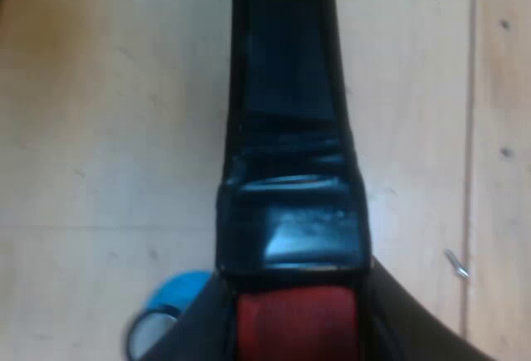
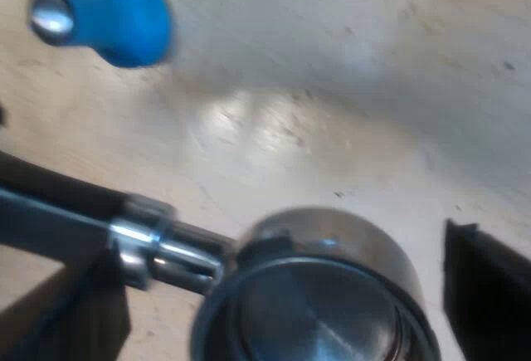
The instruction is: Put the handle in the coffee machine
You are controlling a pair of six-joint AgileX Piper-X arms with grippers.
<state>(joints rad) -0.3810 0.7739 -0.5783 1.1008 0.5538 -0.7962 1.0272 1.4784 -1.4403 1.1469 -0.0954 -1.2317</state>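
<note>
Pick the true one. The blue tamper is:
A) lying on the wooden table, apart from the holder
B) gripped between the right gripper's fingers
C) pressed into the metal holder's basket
A: the blue tamper lies on the wooden table, with bare wood between it and the metal holder.

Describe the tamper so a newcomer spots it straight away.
Start at the pale wooden table. Apart from the metal holder and its dark handle, a tamper lies on the wood. It is the one bright blue thing, with a shiny metal face.
</note>
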